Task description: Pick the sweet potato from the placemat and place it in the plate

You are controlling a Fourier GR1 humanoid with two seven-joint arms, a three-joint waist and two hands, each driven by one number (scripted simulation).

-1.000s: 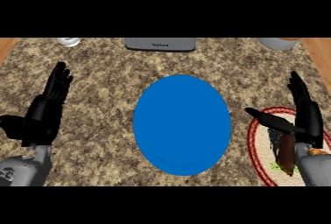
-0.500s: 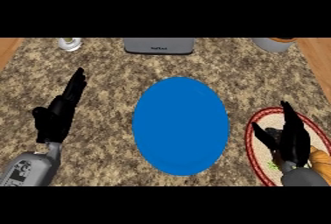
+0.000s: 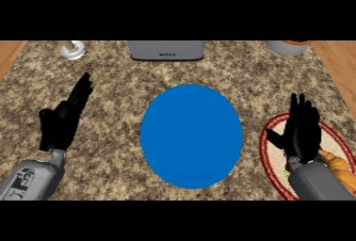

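Observation:
A blue plate (image 3: pixel 191 135) lies in the middle of the speckled counter. At the right lies a round placemat (image 3: pixel 272 160) with a red rim. On it an orange ridged thing (image 3: pixel 338 165) shows beside my right forearm, partly hidden by it. My right hand (image 3: pixel 301 132) is open over the placemat, fingers straight and pointing away, above the brown sweet potato and hiding most of it. My left hand (image 3: pixel 64 120) is open at the left of the plate, fingers up, holding nothing.
A grey appliance (image 3: pixel 166 50) stands at the back centre. A small white jar (image 3: pixel 71 49) sits at the back left and a grey bowl (image 3: pixel 287 47) at the back right. Wooden edges show at both far corners.
The view has shifted so the counter appears lower. My right hand has drawn in over the placemat, uncovering the orange thing at its right. The left hand has stayed nearly where it was.

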